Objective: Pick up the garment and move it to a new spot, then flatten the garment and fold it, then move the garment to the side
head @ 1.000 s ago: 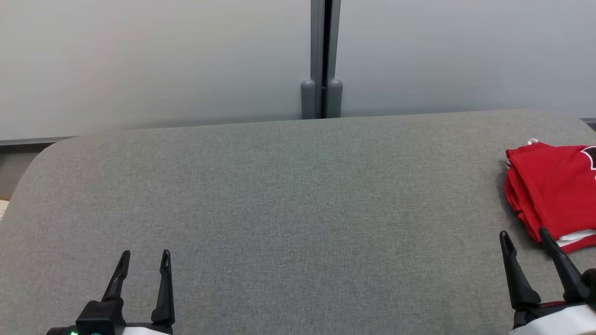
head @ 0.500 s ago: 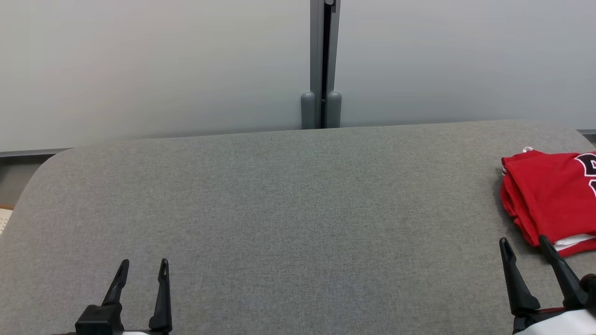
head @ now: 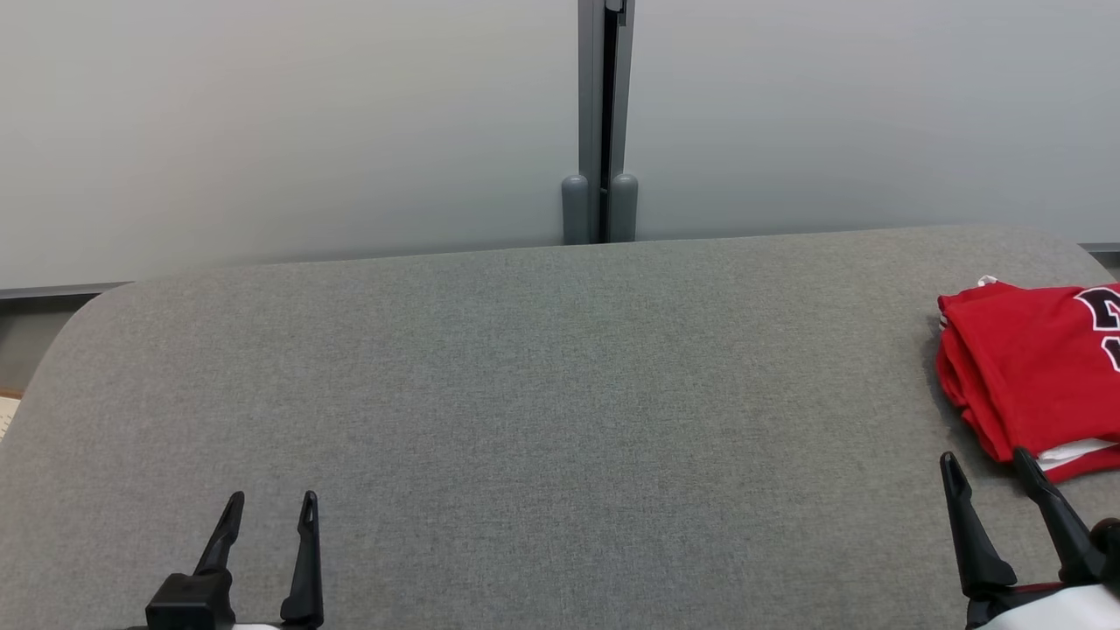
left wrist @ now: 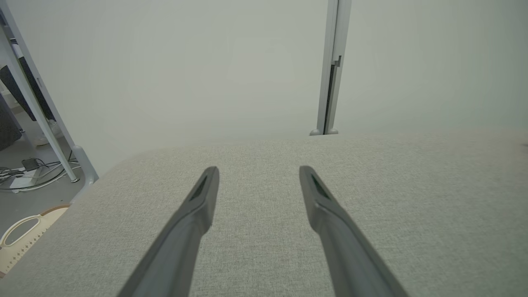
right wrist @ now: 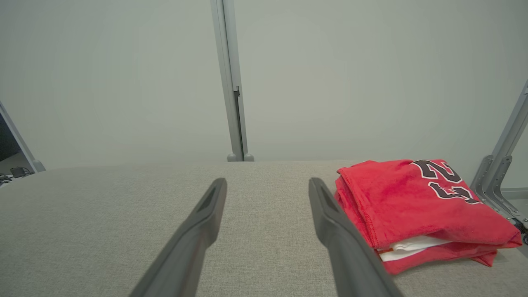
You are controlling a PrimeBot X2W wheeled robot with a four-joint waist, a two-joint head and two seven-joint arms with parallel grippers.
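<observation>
Head view: grey surface holds garment before wall.

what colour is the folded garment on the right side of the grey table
Red, with dark white-edged numerals; the garment shows best in the right wrist view.

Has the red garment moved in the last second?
No. The red garment keeps its place at the right side of the table; the camera shifted instead.
</observation>
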